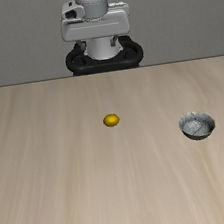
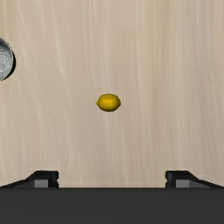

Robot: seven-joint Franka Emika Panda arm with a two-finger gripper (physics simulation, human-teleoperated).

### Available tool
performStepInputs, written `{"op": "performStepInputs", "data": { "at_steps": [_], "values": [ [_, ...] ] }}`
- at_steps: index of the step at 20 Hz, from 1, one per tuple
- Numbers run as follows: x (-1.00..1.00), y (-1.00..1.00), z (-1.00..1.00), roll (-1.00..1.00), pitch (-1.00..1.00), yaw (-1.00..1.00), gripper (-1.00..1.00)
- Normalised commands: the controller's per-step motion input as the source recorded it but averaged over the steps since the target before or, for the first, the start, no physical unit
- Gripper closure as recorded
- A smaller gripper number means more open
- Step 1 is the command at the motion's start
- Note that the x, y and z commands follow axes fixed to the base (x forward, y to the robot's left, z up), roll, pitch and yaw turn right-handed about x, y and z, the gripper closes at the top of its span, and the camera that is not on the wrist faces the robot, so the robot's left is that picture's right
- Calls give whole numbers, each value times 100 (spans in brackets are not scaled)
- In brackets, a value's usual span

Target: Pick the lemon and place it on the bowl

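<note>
Small yellow lemon (image 1: 111, 120) lies near the middle of the wooden table (image 1: 55, 193), well apart from the grey bowl (image 1: 197, 125) nearer the exterior view's right edge; the gripper (image 2: 112, 179), spread wide above, should centre over the lemon, then descend straight before closing.

The bench (image 1: 53, 183) was inspected and recorded as a flat surface of pale, light-brown wood with a fine streaked grain. In the exterior view it spanned the full width of the scene and ran from the near edge back to a straight far edge. Behind that edge stood a plain grey wall (image 1: 13, 37), even in tone across its width. In the wrist view the bench surface showed the same pale wood, with long, faintly wavy grain lines.
</note>
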Motion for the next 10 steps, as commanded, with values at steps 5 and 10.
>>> {"op": "performStepInputs", "data": {
  "at_steps": [5, 10],
  "values": [
    [80, 20, 0, 0, 0, 0, -100],
    [20, 0, -80, 0, 0, 0, -100]
  ]
}}
